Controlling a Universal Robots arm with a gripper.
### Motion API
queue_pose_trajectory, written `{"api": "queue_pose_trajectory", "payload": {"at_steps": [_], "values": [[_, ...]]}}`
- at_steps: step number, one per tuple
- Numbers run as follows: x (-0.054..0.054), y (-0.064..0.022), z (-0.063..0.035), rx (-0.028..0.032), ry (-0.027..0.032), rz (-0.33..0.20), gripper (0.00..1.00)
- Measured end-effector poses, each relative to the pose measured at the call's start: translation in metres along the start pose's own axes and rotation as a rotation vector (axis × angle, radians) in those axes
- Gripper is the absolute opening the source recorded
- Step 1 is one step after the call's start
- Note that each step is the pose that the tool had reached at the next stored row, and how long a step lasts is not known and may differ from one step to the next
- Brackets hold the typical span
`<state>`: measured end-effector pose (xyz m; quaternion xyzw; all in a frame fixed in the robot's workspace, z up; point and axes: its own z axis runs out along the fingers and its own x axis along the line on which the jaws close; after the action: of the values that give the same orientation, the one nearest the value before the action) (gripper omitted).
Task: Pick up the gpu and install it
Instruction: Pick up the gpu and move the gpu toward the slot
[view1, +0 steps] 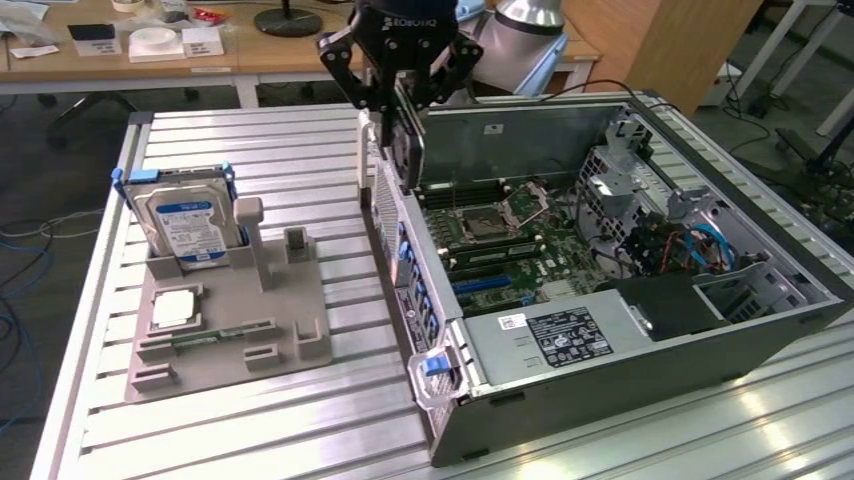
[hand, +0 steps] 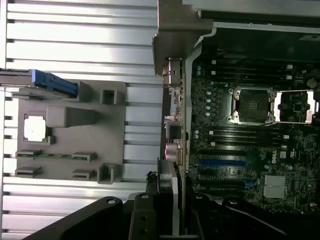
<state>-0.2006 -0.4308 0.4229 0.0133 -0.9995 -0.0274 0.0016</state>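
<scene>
On the exterior view's left, the hard drive (view1: 187, 225) stands in the grey fixture (view1: 300, 320), well apart from your work. In the middle, the gripper (view1: 403, 100) pinches the gpu (view1: 411, 145) near its upper edge. The card hangs upright, edge-on, at the wall of the open case (view1: 641, 385) nearest the fixture, above the motherboard (view1: 501, 240). I judge the card stiff and fairly light, but fragile: hold it by the edges, never by the contacts.
</scene>
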Motion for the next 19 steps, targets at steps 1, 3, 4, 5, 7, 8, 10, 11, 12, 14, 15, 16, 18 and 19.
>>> {"api": "queue_pose_trajectory", "payload": {"at_steps": [1, 3, 4, 5, 7, 8, 10, 11, 12, 14, 15, 16, 18, 19], "values": [[-0.003, -0.0001, -0.0001, 0.0001, 0.0001, 0.000, 0.28], [-0.007, -0.0002, 0.0000, 0.0000, 0.0000, 0.000, 0.28], [-0.009, -0.0002, 0.0000, 0.0001, 0.0001, 0.000, 0.28], [-0.011, -0.0003, 0.0000, 0.0001, 0.0001, 0.000, 0.28], [-0.016, -0.0004, 0.0001, 0.0001, 0.0002, 0.000, 0.28], [-0.017, -0.0005, 0.0001, 0.0001, 0.0001, 0.000, 0.28], [-0.021, -0.0006, 0.0002, 0.0001, 0.0000, 0.000, 0.28], [-0.023, -0.0006, 0.0002, 0.0001, 0.0001, 0.000, 0.28], [-0.024, -0.0007, 0.0004, 0.0001, -0.0002, 0.000, 0.28], [-0.027, -0.0007, 0.0006, 0.0001, -0.0022, 0.000, 0.28], [-0.028, -0.0008, 0.0008, 0.0002, -0.0035, 0.000, 0.28], [-0.030, -0.0009, 0.0010, 0.0002, -0.0047, 0.000, 0.28], [-0.033, -0.0009, 0.0012, 0.0003, -0.0063, 0.000, 0.28], [-0.035, -0.0010, 0.0014, 0.0003, -0.0071, 0.000, 0.28]]}}
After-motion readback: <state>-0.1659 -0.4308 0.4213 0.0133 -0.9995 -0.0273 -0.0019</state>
